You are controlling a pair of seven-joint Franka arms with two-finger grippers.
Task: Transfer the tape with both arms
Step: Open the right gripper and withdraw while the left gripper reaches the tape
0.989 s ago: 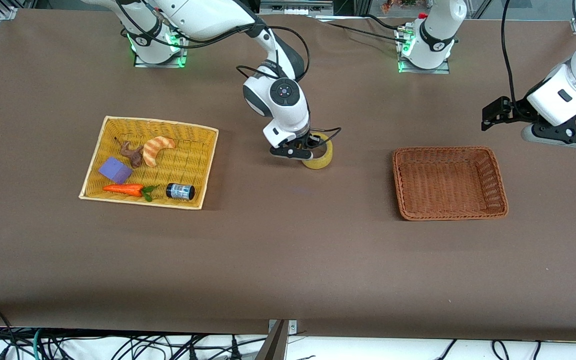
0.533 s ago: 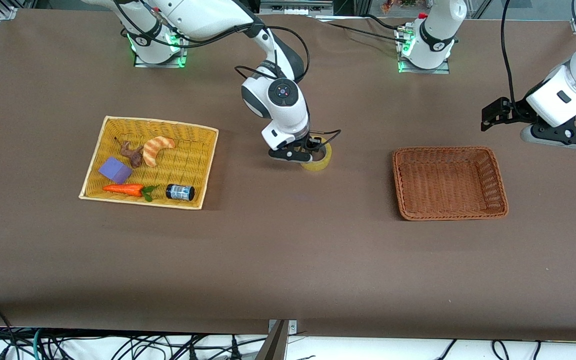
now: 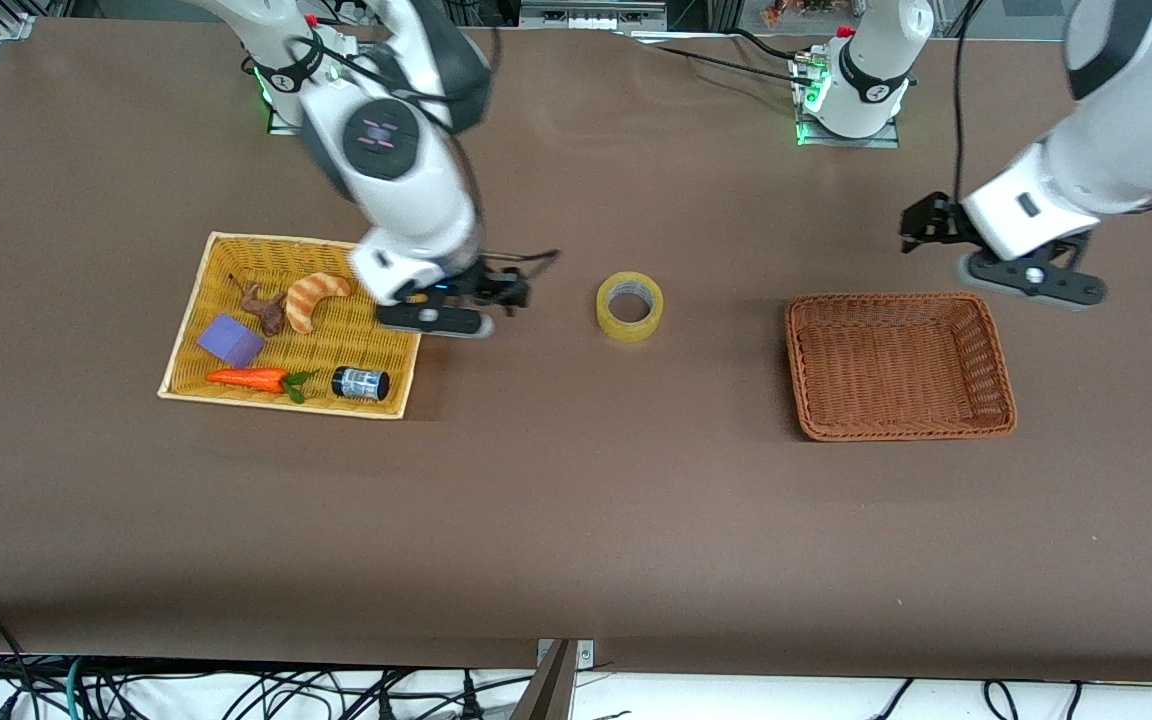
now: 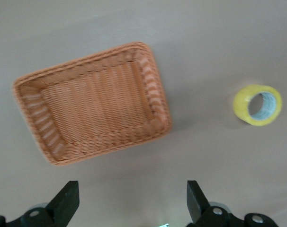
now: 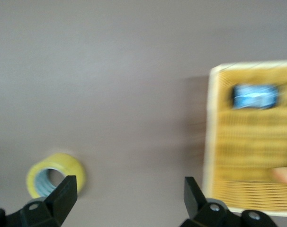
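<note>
The tape is found lying flat on the table, between the yellow basket and the brown basket, touching neither. The right gripper is held over the table beside the yellow basket's edge, jaws spread wide, empty. The left gripper is held near the brown basket, likewise wide and empty. Risk is judged as follows: a low grip may push the tape along the table; a shallow pinch on its rounded wall may slip.

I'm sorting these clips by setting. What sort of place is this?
Likely a robotics lab bench: two white arms bolted to a brown-covered table, loose cables along its edge, and props laid out, a tape roll between a yellow basket of toy food and a brown basket.
</note>
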